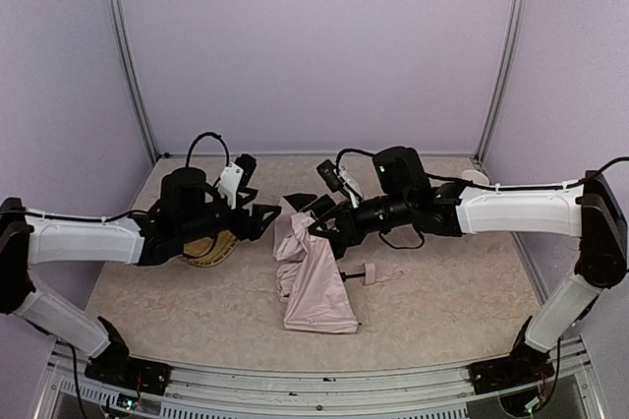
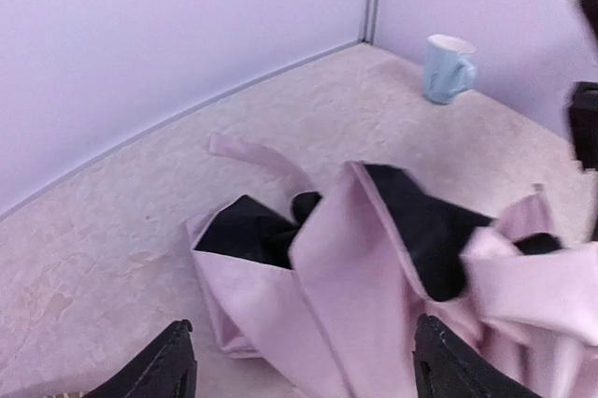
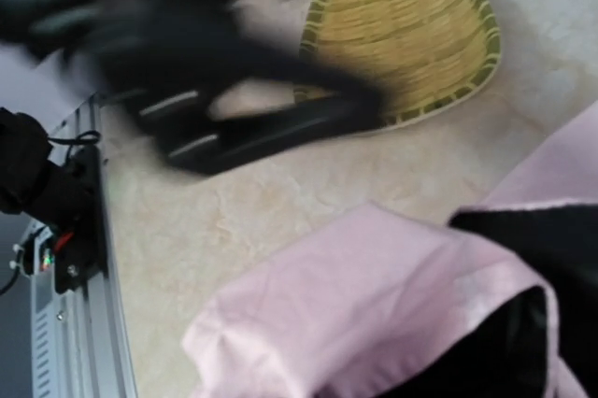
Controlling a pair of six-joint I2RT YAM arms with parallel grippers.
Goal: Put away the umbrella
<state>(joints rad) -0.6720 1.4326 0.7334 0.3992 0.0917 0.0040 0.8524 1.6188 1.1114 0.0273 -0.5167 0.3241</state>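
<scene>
The pale pink umbrella (image 1: pixel 314 286) lies collapsed and loosely folded in the middle of the table, its black underside showing at the far end and its small handle (image 1: pixel 374 273) sticking out to the right. My left gripper (image 1: pixel 263 219) is open just left of the umbrella's far end. In the left wrist view its fingertips (image 2: pixel 174 361) stand wide apart, with umbrella fabric (image 2: pixel 346 277) lying between them. My right gripper (image 1: pixel 320 217) is at the umbrella's far end and holds the fabric lifted. In the right wrist view, pink fabric (image 3: pixel 374 305) hides its fingers.
A yellow woven tray (image 1: pixel 209 248) sits under the left arm and shows in the right wrist view (image 3: pixel 411 43). A pale blue mug (image 2: pixel 447 68) stands at the far right corner by the wall. Metal rail (image 3: pixel 65 258) along the table's near edge.
</scene>
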